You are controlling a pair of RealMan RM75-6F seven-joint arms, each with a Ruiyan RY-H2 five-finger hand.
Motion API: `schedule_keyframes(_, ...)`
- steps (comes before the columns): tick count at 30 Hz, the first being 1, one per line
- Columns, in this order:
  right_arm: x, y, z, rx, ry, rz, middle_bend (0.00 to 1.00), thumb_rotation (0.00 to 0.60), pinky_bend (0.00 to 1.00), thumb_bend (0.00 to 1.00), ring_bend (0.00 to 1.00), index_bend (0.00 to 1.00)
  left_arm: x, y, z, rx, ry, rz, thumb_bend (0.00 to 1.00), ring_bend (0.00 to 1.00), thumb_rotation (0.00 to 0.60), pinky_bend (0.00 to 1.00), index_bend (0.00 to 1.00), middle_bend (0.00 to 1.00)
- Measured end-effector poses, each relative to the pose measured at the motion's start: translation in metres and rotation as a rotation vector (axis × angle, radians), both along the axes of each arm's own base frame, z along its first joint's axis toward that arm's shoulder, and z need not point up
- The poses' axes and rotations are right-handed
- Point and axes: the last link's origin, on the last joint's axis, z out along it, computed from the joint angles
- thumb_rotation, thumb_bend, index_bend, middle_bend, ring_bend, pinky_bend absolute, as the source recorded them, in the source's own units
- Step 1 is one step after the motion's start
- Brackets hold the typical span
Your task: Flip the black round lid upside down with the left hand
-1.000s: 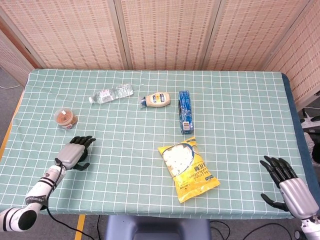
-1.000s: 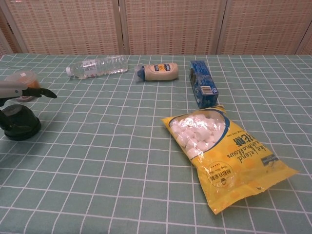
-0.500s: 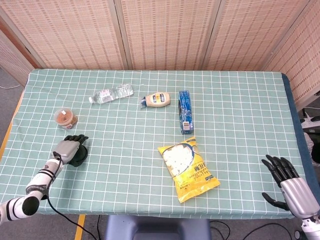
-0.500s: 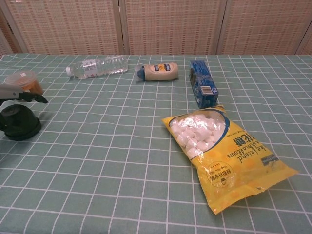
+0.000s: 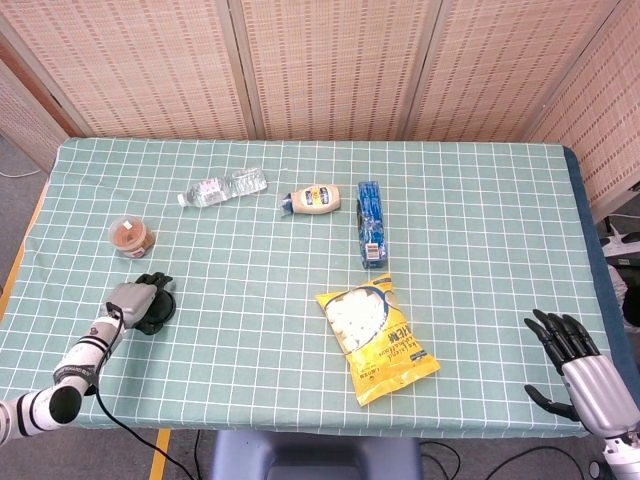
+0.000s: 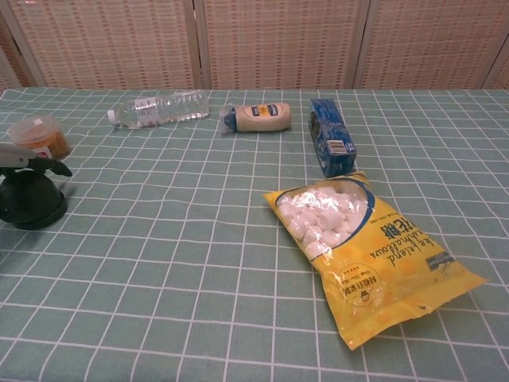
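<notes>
Now, left hand (image 5: 132, 299): my fingers curl over black round lid (image 6: 30, 200), grip unclear.
Right hand (image 5: 585, 375): my fingers spread, empty.

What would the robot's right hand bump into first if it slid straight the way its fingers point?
Probably nothing close. The right hand points up and left over bare green checked tablecloth; the yellow marshmallow bag looks off to the side, though depth is unclear.

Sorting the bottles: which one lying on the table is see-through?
The water bottle, clear plastic, at the far left. The mayonnaise bottle beside it is opaque cream with a label.
</notes>
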Motion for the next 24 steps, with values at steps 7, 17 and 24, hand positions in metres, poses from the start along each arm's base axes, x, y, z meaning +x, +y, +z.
schedule_keyframes(7, 0.001, 0.0, 0.0, -0.002, -0.003, -0.002, 0.0, 0.6, 0.0, 0.17, 0.0, 0.0, -0.007, 0.001, 0.001, -0.002, 0.02, 0.002, 0.32, 0.0, 0.6, 0.27, 0.06, 0.03)
schedule_keyframes(17, 0.0, 0.0, 0.0, 0.001, -0.001, -0.004, 0.0, 0.6, 0.0, 0.17, 0.0, 0.0, -0.009, 0.005, -0.002, -0.007, 0.044, 0.002, 0.33, 0.09, 0.6, 0.29, 0.19, 0.16)
schedule_keyframes(24, 0.0, -0.001, 0.0, 0.001, 0.0, -0.006, 0.0, 0.6, 0.0, 0.17, 0.0, 0.0, -0.013, 0.006, -0.003, -0.011, 0.07, 0.004, 0.33, 0.13, 0.6, 0.34, 0.26, 0.23)
